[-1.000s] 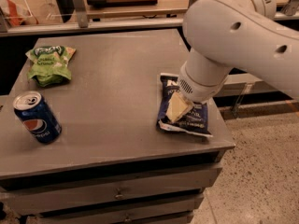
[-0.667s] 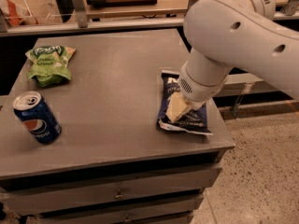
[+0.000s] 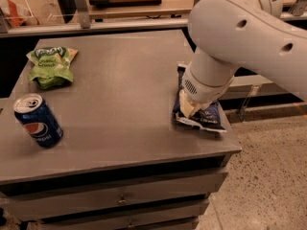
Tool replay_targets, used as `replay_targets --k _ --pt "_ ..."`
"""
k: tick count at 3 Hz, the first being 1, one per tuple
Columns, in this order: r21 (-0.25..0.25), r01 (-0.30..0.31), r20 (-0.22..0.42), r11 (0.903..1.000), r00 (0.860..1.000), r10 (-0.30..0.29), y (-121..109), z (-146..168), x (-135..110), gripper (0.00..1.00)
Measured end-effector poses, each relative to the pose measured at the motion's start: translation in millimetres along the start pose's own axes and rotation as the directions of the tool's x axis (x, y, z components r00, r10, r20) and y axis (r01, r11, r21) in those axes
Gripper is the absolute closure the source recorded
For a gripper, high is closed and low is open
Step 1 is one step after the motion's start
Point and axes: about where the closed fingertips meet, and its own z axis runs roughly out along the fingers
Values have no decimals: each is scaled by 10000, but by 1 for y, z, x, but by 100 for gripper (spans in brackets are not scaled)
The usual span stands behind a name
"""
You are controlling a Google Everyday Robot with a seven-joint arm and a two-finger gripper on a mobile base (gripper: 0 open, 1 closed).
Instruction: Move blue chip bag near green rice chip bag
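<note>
The blue chip bag point(image 3: 207, 119) lies at the right edge of the grey tabletop point(image 3: 120, 95), mostly hidden under my white arm; its near end looks lifted and crumpled. My gripper point(image 3: 188, 107) comes down on the bag's left part, with a pale fingertip point(image 3: 186, 105) showing against the navy foil. The green rice chip bag point(image 3: 51, 66) lies flat at the table's far left, well apart from the blue bag.
A blue Pepsi can point(image 3: 37, 120) stands upright at the front left of the table. Drawers point(image 3: 120, 195) run below the tabletop. A wooden shelf and rail point(image 3: 124, 4) stand behind the table. Speckled floor point(image 3: 273, 176) lies to the right.
The arm and the blue bag under it have shifted only slightly; the bag's near edge looks a little more lifted. The green bag and the can have not moved.
</note>
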Motion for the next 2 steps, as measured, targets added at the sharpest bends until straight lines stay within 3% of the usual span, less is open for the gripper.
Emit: replay_targets --k 1,2 --pt "1 2 1 10000 10000 -2 0 0 0 100" --pt "396 1031 384 9939 9938 -1046 -7 -24 -16 100"
